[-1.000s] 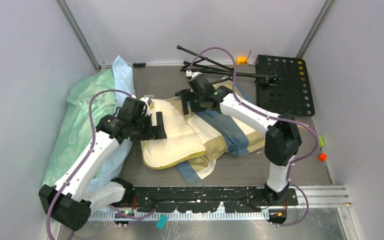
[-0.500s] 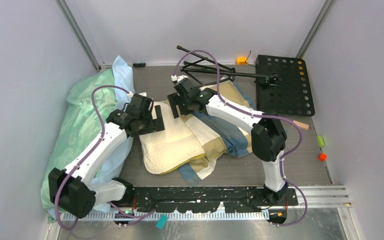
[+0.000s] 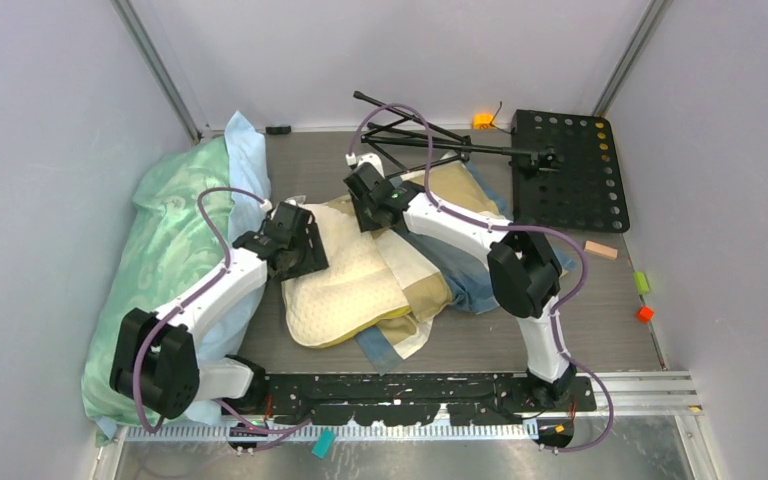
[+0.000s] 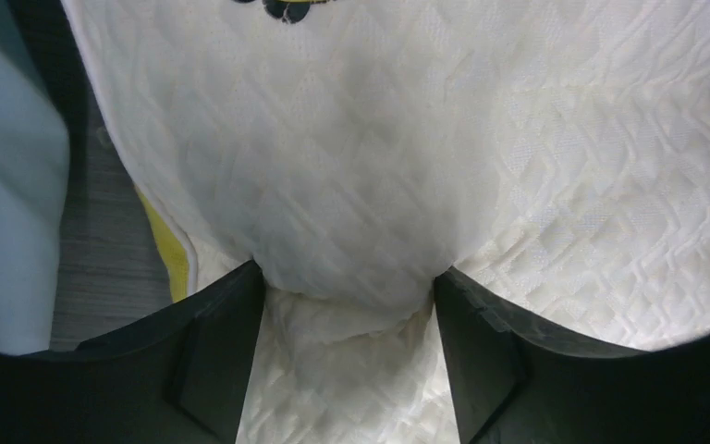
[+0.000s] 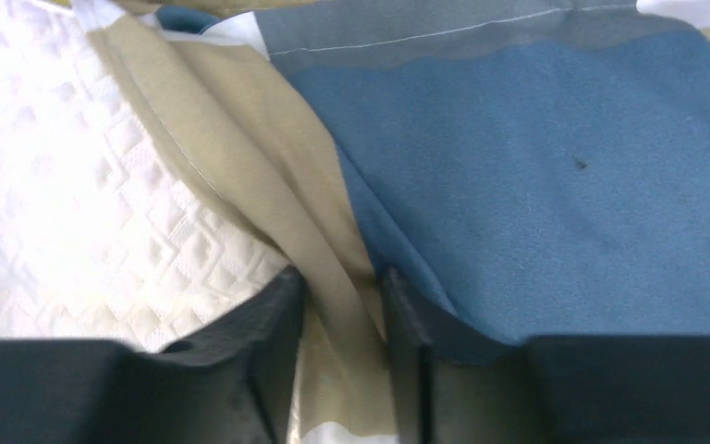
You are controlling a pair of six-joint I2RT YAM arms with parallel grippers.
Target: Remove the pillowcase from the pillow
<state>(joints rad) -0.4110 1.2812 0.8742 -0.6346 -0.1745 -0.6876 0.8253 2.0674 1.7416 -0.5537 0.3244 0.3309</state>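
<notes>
Grey panels wall in the dark surface [image 3: 610,330] on three sides, and both of your arms are folded low over the bedding in the middle. Your left tool [image 4: 347,277] has dropped onto the pillow [image 4: 536,139] over the last second. Its jaws have drawn in from full spread until a plump lump of quilted cream cloth sits wedged between them, touching both fingers. Your right tool [image 5: 342,296] has narrowed much more. It now pinches a tan fold of the pillowcase [image 5: 536,185], with bare pillow just to one side of the tool and blue cloth to the other.

You seem to have both holds the task needs: one anchoring the pillow, one on the cover. Most of the pillow already lies bare, and only the part nearest the right tool looks still tucked under cloth.

From above, your left arm has pulled its elbow back toward its base. Its wrist is pitched down at the pillow's edge, with the mint-green pillow [image 3: 165,250] just outside it. Your right arm has doubled up, forearm reaching across the pillowcase and tool pointing down.
</notes>
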